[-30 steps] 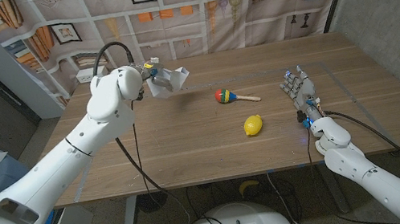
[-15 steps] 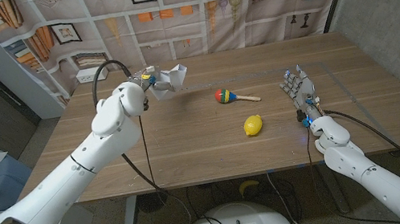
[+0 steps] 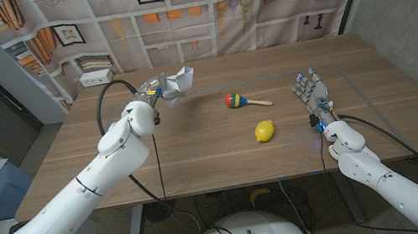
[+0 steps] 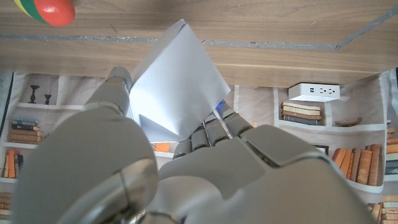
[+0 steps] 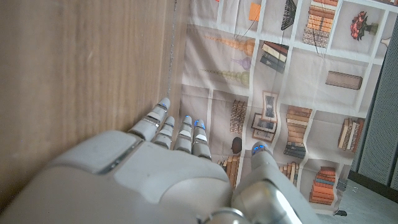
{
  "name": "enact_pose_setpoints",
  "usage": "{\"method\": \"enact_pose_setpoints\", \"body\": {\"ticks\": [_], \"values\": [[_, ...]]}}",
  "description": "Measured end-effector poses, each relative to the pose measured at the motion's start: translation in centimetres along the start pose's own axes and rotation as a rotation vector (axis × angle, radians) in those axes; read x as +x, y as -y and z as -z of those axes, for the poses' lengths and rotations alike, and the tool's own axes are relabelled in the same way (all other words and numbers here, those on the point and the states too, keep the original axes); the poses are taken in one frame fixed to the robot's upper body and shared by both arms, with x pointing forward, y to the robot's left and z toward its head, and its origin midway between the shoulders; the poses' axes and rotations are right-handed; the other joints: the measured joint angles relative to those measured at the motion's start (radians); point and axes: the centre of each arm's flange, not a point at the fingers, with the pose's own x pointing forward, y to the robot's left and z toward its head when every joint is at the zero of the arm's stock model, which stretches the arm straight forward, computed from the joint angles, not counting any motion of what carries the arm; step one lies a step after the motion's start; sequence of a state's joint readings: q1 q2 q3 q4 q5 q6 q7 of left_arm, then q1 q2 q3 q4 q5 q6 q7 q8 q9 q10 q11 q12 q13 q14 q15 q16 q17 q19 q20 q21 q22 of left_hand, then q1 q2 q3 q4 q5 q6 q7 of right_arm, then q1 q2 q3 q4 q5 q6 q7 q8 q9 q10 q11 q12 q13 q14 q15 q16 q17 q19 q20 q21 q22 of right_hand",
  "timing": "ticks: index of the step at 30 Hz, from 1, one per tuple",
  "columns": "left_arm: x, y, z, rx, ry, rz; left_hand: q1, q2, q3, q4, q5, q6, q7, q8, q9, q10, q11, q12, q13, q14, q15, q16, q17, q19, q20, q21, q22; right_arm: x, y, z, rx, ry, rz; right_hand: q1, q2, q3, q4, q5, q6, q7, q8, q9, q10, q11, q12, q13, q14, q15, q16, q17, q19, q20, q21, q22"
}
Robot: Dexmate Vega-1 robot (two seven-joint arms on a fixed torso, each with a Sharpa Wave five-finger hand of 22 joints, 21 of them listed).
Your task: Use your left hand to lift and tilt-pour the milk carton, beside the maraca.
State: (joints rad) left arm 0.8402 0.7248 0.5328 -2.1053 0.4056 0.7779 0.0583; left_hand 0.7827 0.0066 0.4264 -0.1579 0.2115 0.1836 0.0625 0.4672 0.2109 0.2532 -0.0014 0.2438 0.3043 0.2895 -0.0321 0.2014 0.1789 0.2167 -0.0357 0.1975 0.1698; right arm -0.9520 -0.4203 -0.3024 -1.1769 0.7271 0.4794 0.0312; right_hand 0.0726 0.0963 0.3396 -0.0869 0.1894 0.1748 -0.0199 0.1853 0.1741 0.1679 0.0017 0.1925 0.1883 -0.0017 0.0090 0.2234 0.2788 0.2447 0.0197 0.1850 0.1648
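Observation:
The white milk carton (image 3: pixel 178 83) is held in my left hand (image 3: pixel 155 88) near the table's far side, tipped over toward the maraca. In the left wrist view my fingers (image 4: pixel 211 127) wrap the white carton (image 4: pixel 174 87), and a bit of the maraca's head (image 4: pixel 46 11) shows at the corner. The maraca (image 3: pixel 238 100), with a red, green and blue head and a wooden handle, lies mid-table to the right of the carton. My right hand (image 3: pixel 313 92) stands at the table's right side with its fingers apart, holding nothing.
A yellow lemon (image 3: pixel 264 131) lies on the table in front of the maraca. A white power strip (image 3: pixel 97 78) sits at the far left corner. A bookshelf-print backdrop hangs behind the table (image 3: pixel 199 161).
My left arm has drawn back and lowered its elbow while the hand with the carton stayed nearly in place. The right hand has not moved.

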Motion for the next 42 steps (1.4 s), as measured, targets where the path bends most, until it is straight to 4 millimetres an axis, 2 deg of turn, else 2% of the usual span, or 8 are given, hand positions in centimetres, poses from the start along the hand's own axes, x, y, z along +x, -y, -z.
{"method": "enact_pose_setpoints", "body": {"ticks": [6,18,22,31,42], "values": [[-0.2,1.2,0.6,-0.075,0.011,-0.041,0.0,0.0,0.0,0.0,0.0,-0.009,-0.009,0.0,0.0,-0.002,-0.002,-0.004,0.0,0.0,0.0,-0.005,0.0,0.0,0.0,0.0,0.0,0.0,-0.1,0.1,0.0,-0.003,0.0,0.0,0.0,0.0,0.0,0.0,0.0,0.0,0.0,0.0,0.0,0.0,0.0,0.0,0.0,0.0,0.0,0.0,0.0,0.0,0.0,0.0],[-0.4,3.8,1.9,-0.243,0.021,-0.07,0.0,0.0,-0.008,-0.008,0.0,-0.039,-0.014,-0.021,-0.002,-0.018,-0.008,-0.012,0.0,-0.016,-0.002,-0.009,-0.002,-0.013,-0.005,-0.006,0.0,0.2,-0.1,0.1,-0.004,-0.012,-0.002,0.0,0.0,0.0,0.0,0.0,0.0,0.0,0.0,0.0,0.0,0.0,0.0,0.0,0.002,0.002,0.008,0.0,0.0,0.0,0.0,0.0],[-0.4,4.7,2.4,-0.299,0.024,-0.069,-0.006,-0.007,-0.012,-0.012,0.0,-0.047,-0.017,-0.022,-0.003,-0.034,-0.009,-0.019,0.0,-0.027,-0.002,-0.015,-0.002,-0.021,-0.003,-0.006,0.0,0.3,-0.1,0.0,-0.008,-0.015,-0.005,0.0,0.0,0.0,0.0,0.0,0.0,0.0,0.0,0.0,0.0,0.0,0.0,0.0,0.002,0.002,0.008,0.0,0.0,0.0,0.0,0.0],[0.0,6.8,4.1,-0.411,0.009,-0.054,-0.004,-0.024,-0.021,-0.012,0.0,-0.094,-0.02,-0.046,-0.006,-0.075,0.0,-0.035,-0.002,-0.063,0.009,-0.02,-0.001,-0.049,-0.005,-0.014,0.0,0.5,-0.2,-0.1,-0.012,-0.019,-0.005,0.0,0.0,0.0,0.0,0.0,0.0,0.0,0.0,0.0,0.0,0.0,0.0,0.0,0.002,0.002,0.008,0.0,0.0,0.0,0.0,0.0],[0.5,8.5,5.0,-0.532,0.007,-0.027,-0.005,-0.04,-0.029,-0.015,0.0,-0.126,-0.021,-0.061,-0.011,-0.112,0.003,-0.044,-0.003,-0.097,0.01,-0.024,0.001,-0.069,-0.004,-0.014,0.0,0.6,-0.3,-0.1,-0.015,-0.019,-0.002,0.0,0.0,0.0,0.0,0.0,0.0,0.0,0.0,0.0,0.0,0.0,0.0,0.0,0.002,0.002,0.008,0.0,0.0,0.0,0.0,0.0]]}}
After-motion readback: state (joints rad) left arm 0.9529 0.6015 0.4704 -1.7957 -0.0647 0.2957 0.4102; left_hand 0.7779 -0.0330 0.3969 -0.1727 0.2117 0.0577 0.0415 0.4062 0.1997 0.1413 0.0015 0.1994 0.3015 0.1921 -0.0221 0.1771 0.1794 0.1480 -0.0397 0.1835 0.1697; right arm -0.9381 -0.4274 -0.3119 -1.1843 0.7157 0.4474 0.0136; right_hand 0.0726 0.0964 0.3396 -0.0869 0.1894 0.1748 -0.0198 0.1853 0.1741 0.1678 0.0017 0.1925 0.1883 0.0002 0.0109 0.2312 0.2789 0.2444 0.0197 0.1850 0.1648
